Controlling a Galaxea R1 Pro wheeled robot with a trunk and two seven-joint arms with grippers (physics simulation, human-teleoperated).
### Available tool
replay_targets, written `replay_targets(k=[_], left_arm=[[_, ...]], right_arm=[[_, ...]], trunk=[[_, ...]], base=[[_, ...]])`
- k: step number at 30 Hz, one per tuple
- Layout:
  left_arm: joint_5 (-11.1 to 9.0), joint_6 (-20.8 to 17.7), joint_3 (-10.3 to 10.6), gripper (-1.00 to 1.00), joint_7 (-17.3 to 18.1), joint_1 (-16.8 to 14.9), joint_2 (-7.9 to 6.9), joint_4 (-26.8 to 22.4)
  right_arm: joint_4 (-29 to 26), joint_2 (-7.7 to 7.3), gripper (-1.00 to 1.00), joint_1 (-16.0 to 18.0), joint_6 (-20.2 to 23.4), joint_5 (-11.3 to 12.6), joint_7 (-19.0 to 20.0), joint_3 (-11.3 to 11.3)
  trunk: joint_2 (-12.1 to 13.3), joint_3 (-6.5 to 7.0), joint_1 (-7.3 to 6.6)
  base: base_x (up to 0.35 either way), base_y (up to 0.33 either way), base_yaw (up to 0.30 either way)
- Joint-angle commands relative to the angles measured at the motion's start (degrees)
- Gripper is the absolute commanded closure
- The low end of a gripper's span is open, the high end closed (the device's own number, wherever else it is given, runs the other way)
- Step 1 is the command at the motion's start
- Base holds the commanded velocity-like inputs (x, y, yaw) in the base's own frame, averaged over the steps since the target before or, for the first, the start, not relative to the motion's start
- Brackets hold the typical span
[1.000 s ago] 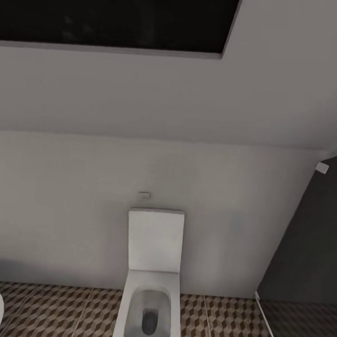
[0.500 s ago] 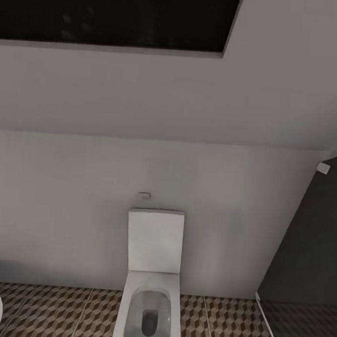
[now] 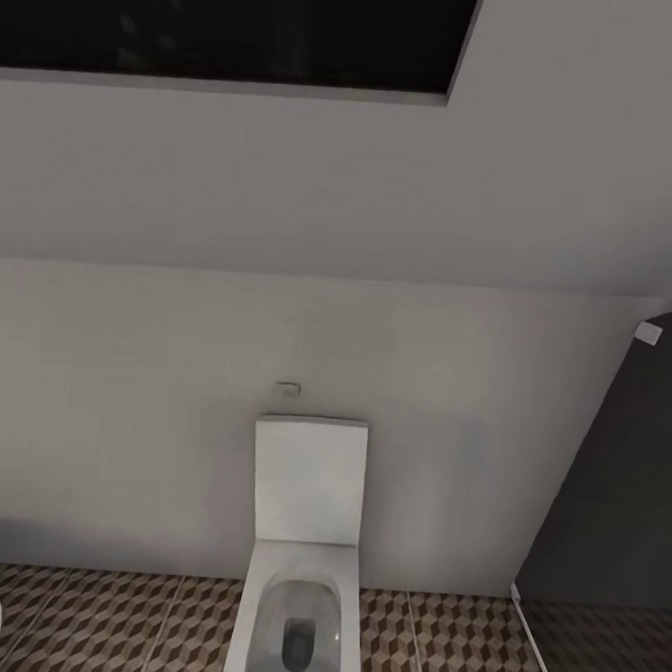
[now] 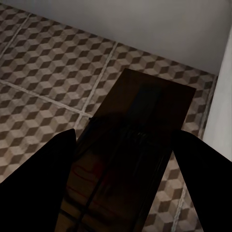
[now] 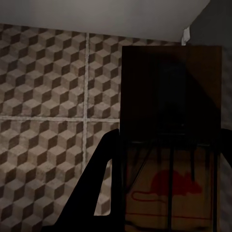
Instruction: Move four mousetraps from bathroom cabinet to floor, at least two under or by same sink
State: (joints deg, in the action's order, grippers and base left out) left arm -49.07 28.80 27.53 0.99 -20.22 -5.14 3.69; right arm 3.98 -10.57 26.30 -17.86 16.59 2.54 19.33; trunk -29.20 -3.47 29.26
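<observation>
Both hands carrying mousetraps over the bathroom floor

Left hand [image 4: 123, 145] clamps a dark mousetrap [image 4: 140, 125]; right hand [image 5: 164, 140] clamps another mousetrap [image 5: 169, 183], cube-patterned bathroom floor [image 5: 43, 96] beneath each.

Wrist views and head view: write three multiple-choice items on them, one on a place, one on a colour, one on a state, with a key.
1. In the head view, the toilet stands
A. against the back wall
B. inside the shower
C. under a sink

2. The mouse print on the right pincer's mousetrap is
A. blue
B. red
C. green

3. The left pincer is
A. open and empty
B. shut on nothing
C. shut on a mousetrap

Key: 1 A, its tank meets the pale wall. 2 B, red outline on the board. 3 C, the dark board sits between its fingers above the bathroom floor.
</observation>
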Motion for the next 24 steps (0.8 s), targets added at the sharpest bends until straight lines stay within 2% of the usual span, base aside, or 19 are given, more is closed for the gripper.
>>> replay_targets(k=[1, 11, 18, 21, 24], left_arm=[[-0.3, 0.2, 0.4, 1.00, 0.1, -0.1, 0.03, 0.2], [-0.5, 0.0, 0.0, 1.00, -0.2, -0.1, -0.04, 0.2], [-0.7, -0.2, -0.4, 1.00, -0.6, -0.1, -0.92, -0.4], [-0.6, -0.4, -0.5, 1.00, -2.2, -0.2, -1.25, -3.5], [-0.4, -2.0, -0.5, 1.00, -6.8, -0.3, -1.73, -9.4]], right_arm=[[0.2, 0.02, 1.00, 0.1, -0.4, 0.6, 0.3, 0.4], [0.2, 0.02, 1.00, 0.1, -0.4, 1.0, 0.2, 0.4], [0.2, -0.05, 1.00, 0.1, -0.5, 1.1, 0.1, 0.3], [-0.7, -0.14, 1.00, 0.1, -0.5, 1.1, -0.3, 0.2], [-4.3, -0.21, 1.00, 0.1, -0.5, 1.1, -0.6, 0.2]], trunk=[[-0.5, -0.30, 0.25], [-4.5, -2.10, 2.45], [-7.4, -3.36, 3.99], [-8.6, -3.89, 4.65], [-9.8, -4.43, 5.31]], base=[[0.000, 0.000, 0.000], [0.000, 0.000, 0.000], [0.000, 0.000, 0.000], [0.000, 0.000, 0.000], [0.000, 0.000, 0.000]])
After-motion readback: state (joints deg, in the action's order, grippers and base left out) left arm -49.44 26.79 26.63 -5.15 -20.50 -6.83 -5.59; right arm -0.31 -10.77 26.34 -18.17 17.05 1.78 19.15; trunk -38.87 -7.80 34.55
